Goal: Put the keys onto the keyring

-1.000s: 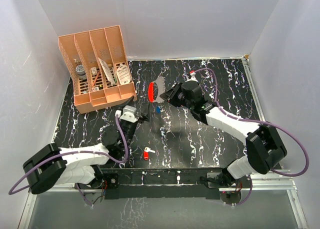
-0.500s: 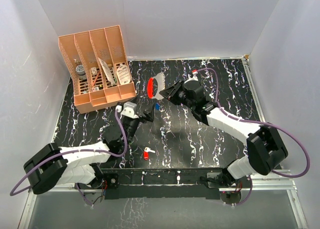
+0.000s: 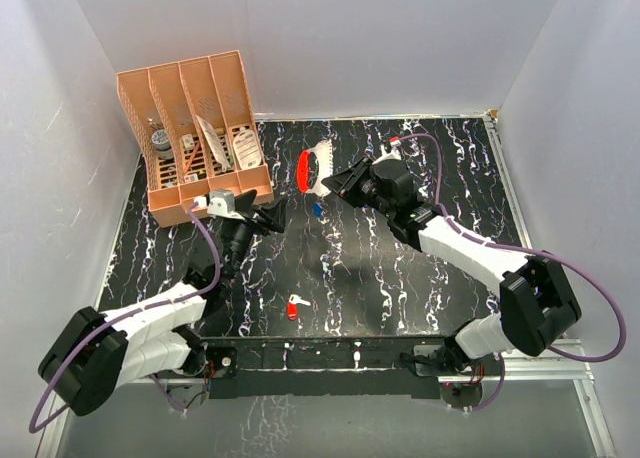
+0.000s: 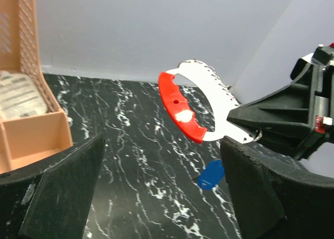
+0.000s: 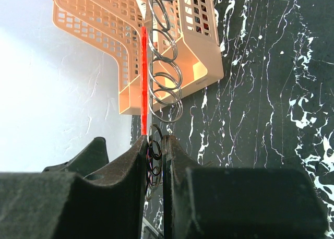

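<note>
White-walled booth, black white-veined worktop (image 3: 450,168), peach file organiser (image 3: 195,138) at the far left corner. Toward the far middle, lifted clear of the surface: the keyring (image 3: 311,168), pinched by its whitish band in the right tool (image 3: 335,181), clamped tight on it. Offered with the red strip turned toward the left arm, probably to leave the loop free and reachable from that side. Just below the loop, the blue key (image 3: 317,209), seemingly dangling from it rather than lying flat, though hard to confirm; if so, one key done. Left of the ring and a little nearer, the left tool (image 3: 272,218), spread wide and empty, aimed at the ring, touching nothing. Well apart from all this, flat on the worktop toward the near edge, between the two arms: the red key (image 3: 293,307), not yet threaded. Likely next: closing the free tool up beside the ring, with the ring kept steady in the air as a fixed target. The red key: small head, short blade, so easy to fumble or nudge away.
</note>
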Available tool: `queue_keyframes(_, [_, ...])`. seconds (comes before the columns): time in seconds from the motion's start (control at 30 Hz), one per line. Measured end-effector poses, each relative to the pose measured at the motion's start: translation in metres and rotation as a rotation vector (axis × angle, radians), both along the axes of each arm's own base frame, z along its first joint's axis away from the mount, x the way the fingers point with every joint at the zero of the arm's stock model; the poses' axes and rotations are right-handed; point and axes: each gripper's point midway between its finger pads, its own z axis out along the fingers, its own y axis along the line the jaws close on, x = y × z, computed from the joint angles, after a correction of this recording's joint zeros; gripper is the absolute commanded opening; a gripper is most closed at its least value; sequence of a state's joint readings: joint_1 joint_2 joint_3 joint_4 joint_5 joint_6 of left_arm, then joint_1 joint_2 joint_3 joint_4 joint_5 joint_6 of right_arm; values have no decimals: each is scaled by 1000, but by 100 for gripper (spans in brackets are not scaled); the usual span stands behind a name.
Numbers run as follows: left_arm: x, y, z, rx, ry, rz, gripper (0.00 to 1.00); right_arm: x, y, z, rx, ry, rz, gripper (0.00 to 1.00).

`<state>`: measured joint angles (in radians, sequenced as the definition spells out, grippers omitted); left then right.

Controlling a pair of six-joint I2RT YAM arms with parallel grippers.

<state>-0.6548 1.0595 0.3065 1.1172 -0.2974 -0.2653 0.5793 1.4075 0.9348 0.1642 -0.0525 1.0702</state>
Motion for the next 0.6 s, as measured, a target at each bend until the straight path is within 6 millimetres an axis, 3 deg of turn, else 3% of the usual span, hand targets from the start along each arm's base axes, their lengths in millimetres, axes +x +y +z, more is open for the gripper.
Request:
queue_keyframes(0.4, [15,-8,-10,-274,114,-130,92,1,-2,2,11,-15,1,0])
queue_keyframes(0.6, [27,-14,-25,-367,197,-191,94,-2,-1,-3,-1,-20,20,0])
